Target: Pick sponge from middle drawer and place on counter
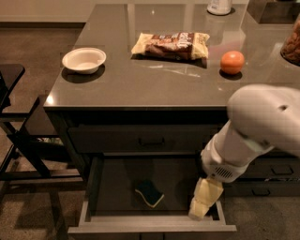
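Note:
The sponge [150, 193], dark green on top with a yellow base, lies on the floor of the open middle drawer [152, 222], slightly left of centre. My gripper [204, 200] hangs from the white arm [255, 129] over the drawer's right side, to the right of the sponge and apart from it. The dark stone counter [154, 77] lies above the drawers.
On the counter are a white bowl [84, 60], a brown-and-yellow snack bag [171, 45], an orange fruit [232, 62] and a white container [219, 6] at the back. A closed drawer with a bar handle [151, 140] sits above the open one. A dark chair [14, 126] stands at the left.

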Tool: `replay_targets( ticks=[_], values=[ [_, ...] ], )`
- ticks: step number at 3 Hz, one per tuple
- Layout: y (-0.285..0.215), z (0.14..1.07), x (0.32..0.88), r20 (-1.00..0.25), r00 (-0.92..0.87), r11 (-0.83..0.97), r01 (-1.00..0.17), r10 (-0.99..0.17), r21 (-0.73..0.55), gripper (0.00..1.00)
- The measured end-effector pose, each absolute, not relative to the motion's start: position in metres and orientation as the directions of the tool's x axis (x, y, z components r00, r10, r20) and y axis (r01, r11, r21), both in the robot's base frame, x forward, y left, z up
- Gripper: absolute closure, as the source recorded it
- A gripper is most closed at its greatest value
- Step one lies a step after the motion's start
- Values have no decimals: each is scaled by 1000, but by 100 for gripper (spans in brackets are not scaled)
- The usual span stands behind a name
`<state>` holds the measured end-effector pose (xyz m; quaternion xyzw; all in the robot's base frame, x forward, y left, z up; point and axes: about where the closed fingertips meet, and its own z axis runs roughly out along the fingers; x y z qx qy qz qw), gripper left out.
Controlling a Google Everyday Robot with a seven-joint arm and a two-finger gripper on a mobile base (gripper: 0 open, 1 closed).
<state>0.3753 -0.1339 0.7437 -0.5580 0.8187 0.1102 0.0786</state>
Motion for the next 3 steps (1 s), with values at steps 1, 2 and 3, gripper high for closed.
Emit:
replay_targets(
  ticks=[1,2,3],
  values=[
    [-108,684,376,-253,-412,385,-911,-876,149,0],
    [-72,606,391,-236,-472,440,-880,-849,177,0],
    [-70,604,391,-235,-482,450,-875,-844,178,0]
  ],
)
